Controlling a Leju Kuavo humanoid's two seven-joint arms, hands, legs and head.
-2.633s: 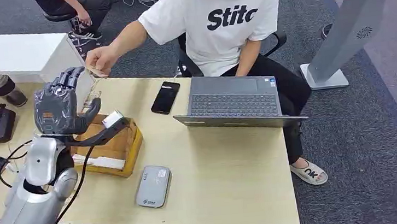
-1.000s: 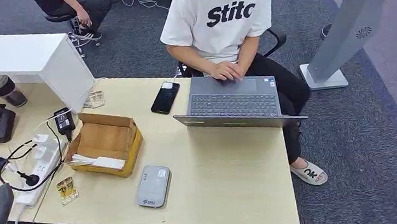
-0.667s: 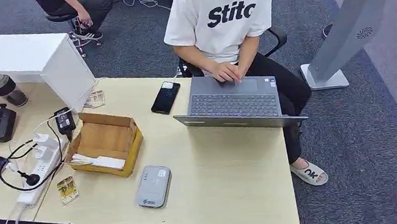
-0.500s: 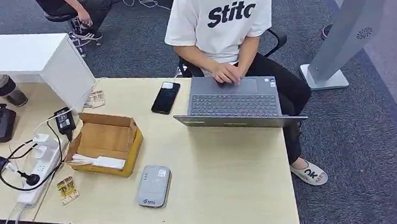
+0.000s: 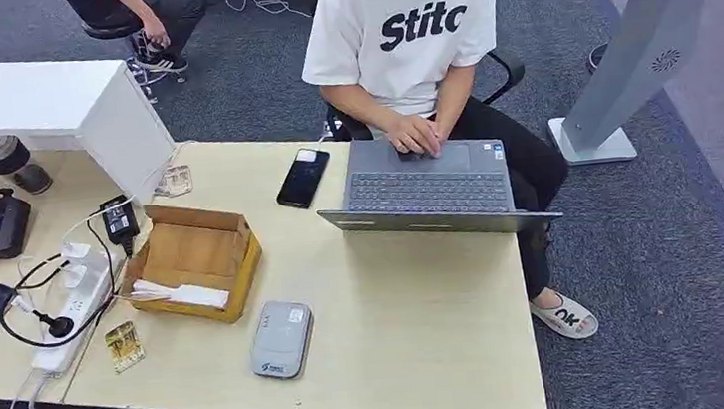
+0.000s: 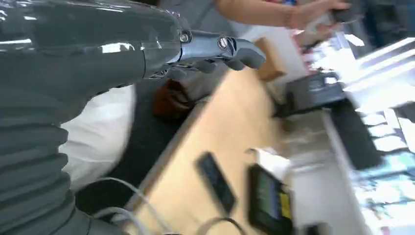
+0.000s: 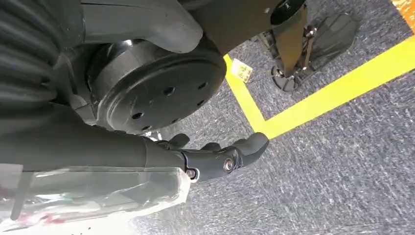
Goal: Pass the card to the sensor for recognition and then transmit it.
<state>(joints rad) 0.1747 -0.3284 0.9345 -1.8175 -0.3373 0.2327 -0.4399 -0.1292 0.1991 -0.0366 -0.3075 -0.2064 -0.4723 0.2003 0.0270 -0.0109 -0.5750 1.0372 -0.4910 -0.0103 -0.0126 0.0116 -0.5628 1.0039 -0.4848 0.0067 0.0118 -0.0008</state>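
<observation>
Neither robot hand has a card, so I'd put this at a pause between passes: one either finished or not yet begun, and I can't say which. The left robot hand (image 6: 215, 49) hangs just off the near edge of the worktop (image 5: 407, 300), fingers stretched out and loosely apart, holding nothing. The right robot hand (image 7: 215, 156) hangs low over the carpeted floor, fingers also extended and empty.

The likeliest card (image 5: 124, 346) is a small gold-patterned one lying flat at the near left of the worktop, just beside the white power strip (image 5: 73, 312). It is near the sensor (image 5: 281, 340), a flat grey reader close to the front edge. A second card-like piece (image 5: 173, 181) lies at the far edge, beyond the cardboard box (image 5: 193, 261) (which of the two is meant, I can't tell).

The near card is on the left arm's side, above the hanging hand and apart from it. To my eye the next move calls for raising that arm, pinching the card by its edge, holding it over the reader, then offering it to the person (image 5: 401, 30) typing at the laptop (image 5: 427, 190).
</observation>
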